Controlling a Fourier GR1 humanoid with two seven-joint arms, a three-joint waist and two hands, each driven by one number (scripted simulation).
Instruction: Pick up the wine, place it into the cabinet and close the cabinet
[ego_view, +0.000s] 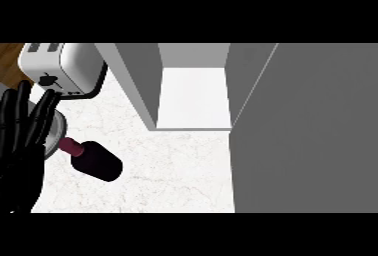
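Note:
The wine bottle (97, 161) is dark with a maroon neck and rests on the white marble counter (177, 170) at the left, its neck pointing up-left. My left hand (18, 150) shows at the left edge with fingers straight and pointing up, just left of the bottle's neck and holding nothing. The cabinet (193, 97) stands open at the top middle, showing a bare white shelf. Its grey door (310, 130) swings out over the right side of the view. My right hand does not show.
A white toaster (65, 67) stands at the back left, beside the cabinet's left wall. A grey round dish (56, 131) lies partly under my left hand's fingers. Bare counter lies between the bottle and the cabinet opening.

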